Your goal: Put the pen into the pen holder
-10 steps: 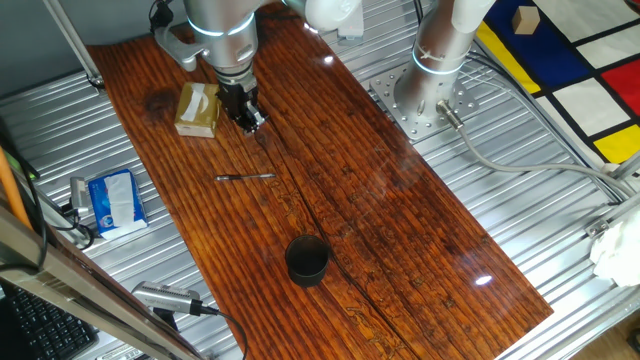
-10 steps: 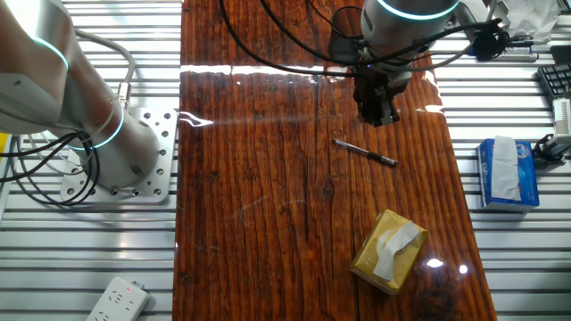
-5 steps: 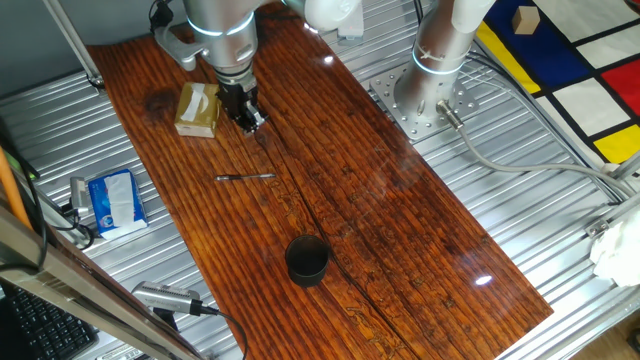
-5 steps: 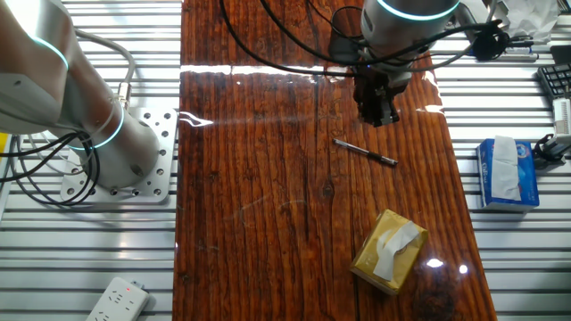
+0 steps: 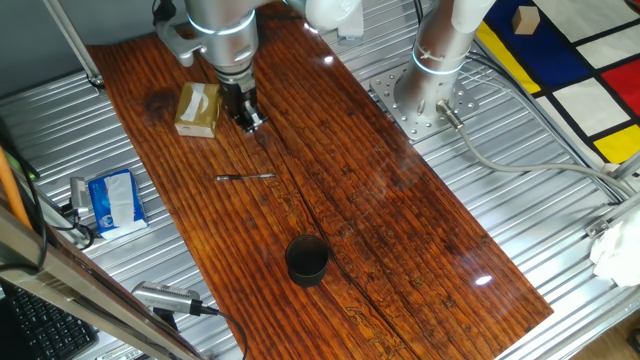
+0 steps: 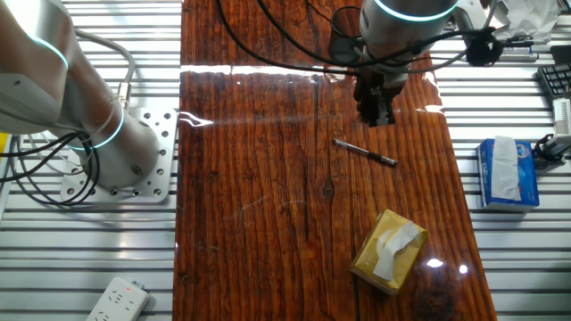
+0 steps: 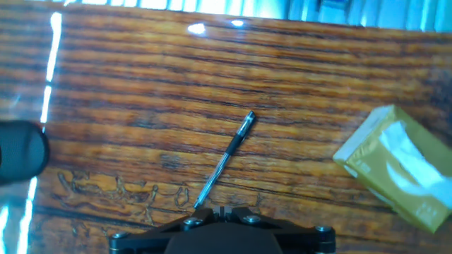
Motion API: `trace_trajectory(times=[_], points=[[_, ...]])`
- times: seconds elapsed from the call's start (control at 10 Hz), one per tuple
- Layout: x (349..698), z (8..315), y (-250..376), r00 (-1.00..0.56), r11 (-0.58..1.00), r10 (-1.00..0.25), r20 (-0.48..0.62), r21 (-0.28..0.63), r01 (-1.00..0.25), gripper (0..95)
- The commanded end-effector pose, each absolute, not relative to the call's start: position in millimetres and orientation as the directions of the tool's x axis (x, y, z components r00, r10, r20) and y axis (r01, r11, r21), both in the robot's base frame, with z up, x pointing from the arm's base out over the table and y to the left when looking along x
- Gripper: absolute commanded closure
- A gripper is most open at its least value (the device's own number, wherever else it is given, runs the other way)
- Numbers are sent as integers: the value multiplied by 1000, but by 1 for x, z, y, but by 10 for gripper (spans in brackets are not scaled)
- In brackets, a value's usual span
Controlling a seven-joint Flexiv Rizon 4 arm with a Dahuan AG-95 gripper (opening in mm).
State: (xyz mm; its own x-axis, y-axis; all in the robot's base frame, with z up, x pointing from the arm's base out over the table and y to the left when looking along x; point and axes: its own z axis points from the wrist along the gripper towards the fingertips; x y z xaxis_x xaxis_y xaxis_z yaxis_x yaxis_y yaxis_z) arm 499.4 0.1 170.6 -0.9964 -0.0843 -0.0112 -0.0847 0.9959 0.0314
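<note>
The pen (image 5: 245, 177) lies flat on the wooden table, a thin dark stick also seen in the other fixed view (image 6: 366, 153) and the hand view (image 7: 224, 159). The pen holder (image 5: 307, 259), a short black cup, stands upright nearer the table's front; the hand view catches only its edge (image 7: 21, 152) at the far left. My gripper (image 5: 250, 120) hangs above the table just beyond the pen, its tips (image 6: 376, 116) well above the wood. In the hand view the gripper (image 7: 221, 209) is shut, jaws pressed together with nothing between them, right by the pen's near end.
A yellowish-tan box (image 5: 197, 108) sits on the table beside the gripper and shows in the hand view (image 7: 399, 166) at right. A blue tissue pack (image 5: 115, 200) and a silver tool with a cable (image 5: 165, 298) lie off the table's edge. The arm's base (image 5: 425, 95) is bolted alongside.
The gripper has closed over the table. The pen and the cup have not moved.
</note>
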Motion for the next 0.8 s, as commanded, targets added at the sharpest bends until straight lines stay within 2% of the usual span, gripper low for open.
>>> trace_trajectory(times=[0.1,0.6,0.8], points=[[500,171,0,-1000,999,-13,-6,44,-13,950],[500,171,0,-993,988,118,6,96,118,950],[500,170,0,-994,989,111,8,97,111,950]])
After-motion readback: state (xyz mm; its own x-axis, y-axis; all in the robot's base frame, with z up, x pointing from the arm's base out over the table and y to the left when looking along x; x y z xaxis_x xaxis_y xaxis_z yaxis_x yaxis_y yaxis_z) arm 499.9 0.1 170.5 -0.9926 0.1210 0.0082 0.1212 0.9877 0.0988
